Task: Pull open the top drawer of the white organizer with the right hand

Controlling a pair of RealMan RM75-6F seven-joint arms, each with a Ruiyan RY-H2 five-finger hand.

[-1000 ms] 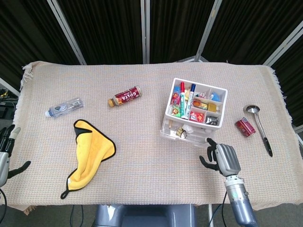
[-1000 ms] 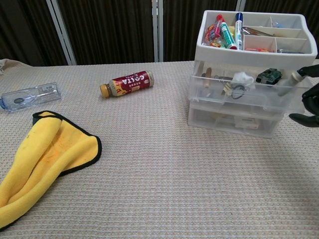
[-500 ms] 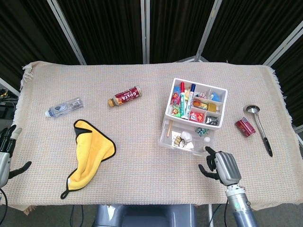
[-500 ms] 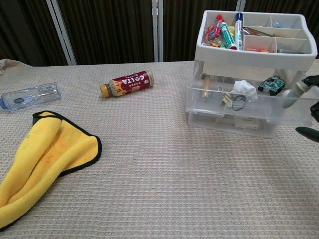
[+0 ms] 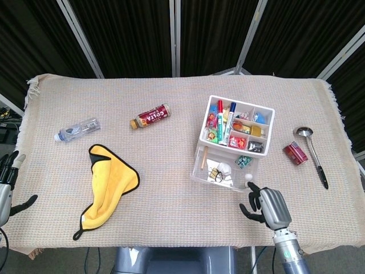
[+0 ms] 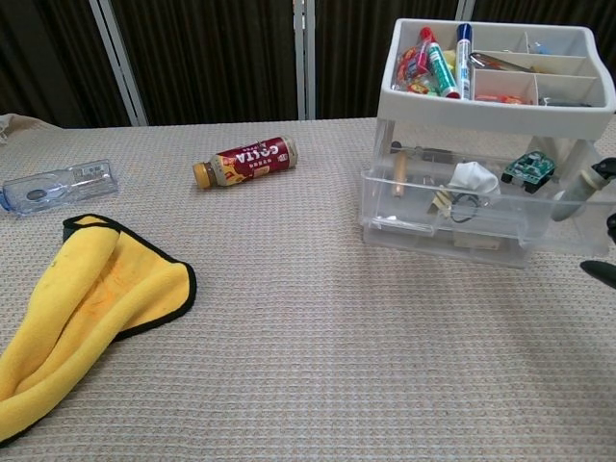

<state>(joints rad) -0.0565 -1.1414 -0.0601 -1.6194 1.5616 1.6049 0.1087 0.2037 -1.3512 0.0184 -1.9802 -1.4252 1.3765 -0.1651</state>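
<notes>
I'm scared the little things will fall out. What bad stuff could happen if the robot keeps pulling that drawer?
The drawer already sticks far out of the organizer. Pulled further by the right hand, it might slide right out and spill its contents. The organizer looks light and carries a full top tray, so it could also tip or get dragged toward the table edge.

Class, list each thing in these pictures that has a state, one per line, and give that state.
Clear top drawer of white organizer: pulled out.
Brown Costa bottle: lying, capped.
Clear water bottle: lying.
Yellow cloth: folded.
Right hand: at drawer's corner.
Left hand: holds nothing.
</notes>
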